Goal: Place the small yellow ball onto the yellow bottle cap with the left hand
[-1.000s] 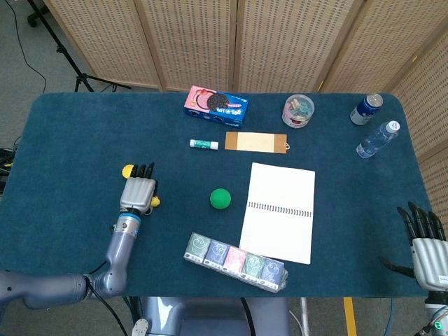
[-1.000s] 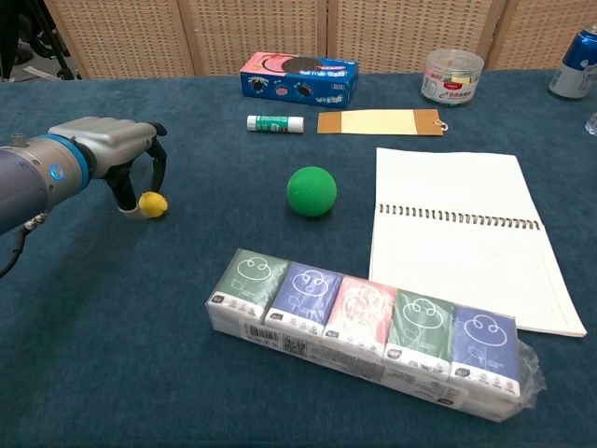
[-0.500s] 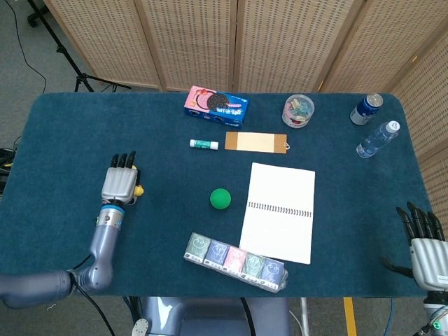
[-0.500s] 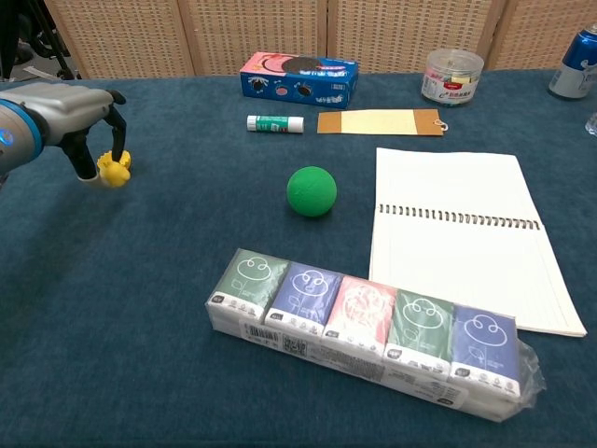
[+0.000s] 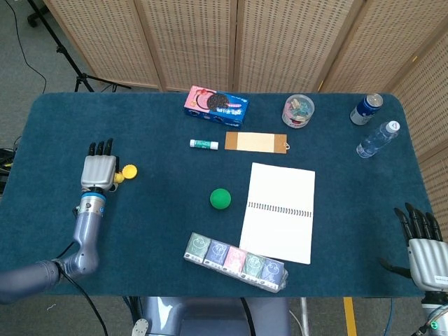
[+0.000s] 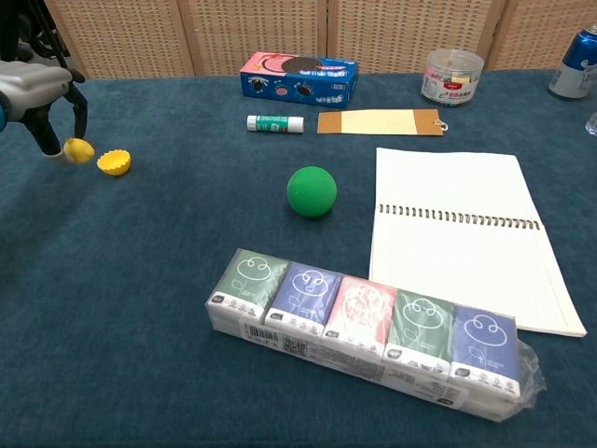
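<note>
Ball, small and yellow [image 6: 78, 149], sits pinched in the fingertips of the left hand [image 6: 42, 98], now just left of the scalloped yellow plastic bottle cap [image 6: 115, 162] and not on it. Half a second ago the hand and ball were right over the cap; they have since slid past it to the left, so the placement looks missed and needs a short return. Far right of the cap, the right hand [image 5: 423, 241] rests with fingers spread, holding nothing.
</note>
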Controlling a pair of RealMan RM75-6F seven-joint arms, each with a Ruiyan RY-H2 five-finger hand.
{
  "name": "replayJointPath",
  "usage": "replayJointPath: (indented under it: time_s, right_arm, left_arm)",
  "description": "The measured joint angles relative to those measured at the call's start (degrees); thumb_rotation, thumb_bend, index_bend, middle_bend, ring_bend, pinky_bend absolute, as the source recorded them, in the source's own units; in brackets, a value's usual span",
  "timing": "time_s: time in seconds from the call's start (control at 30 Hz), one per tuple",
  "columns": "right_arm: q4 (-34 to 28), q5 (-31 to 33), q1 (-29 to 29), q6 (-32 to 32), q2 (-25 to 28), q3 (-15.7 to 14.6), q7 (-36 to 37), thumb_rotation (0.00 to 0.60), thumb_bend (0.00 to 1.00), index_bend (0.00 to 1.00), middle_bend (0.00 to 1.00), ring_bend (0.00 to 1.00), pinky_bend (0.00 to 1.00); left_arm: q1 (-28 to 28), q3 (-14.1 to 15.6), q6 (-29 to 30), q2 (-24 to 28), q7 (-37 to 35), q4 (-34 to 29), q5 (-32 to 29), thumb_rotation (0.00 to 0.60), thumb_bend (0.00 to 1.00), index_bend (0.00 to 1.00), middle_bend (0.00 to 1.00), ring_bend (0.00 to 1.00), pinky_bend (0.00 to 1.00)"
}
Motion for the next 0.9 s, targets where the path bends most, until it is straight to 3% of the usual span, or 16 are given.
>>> replayJointPath:
  time_s: [0.9]
  right_arm:
    - [0.20, 2.12, 1.07, -2.30, -0.27, 0.60, -0.99, 0.600, 0.00, 0.03, 0.00, 0.00, 0.00]
  left_arm:
    - [-3.90, -3.06, -6.60, -7.26, -2.03, 13.08, 0.08, 0.600, 0.27, 0.60, 0.00, 0.00, 0.00]
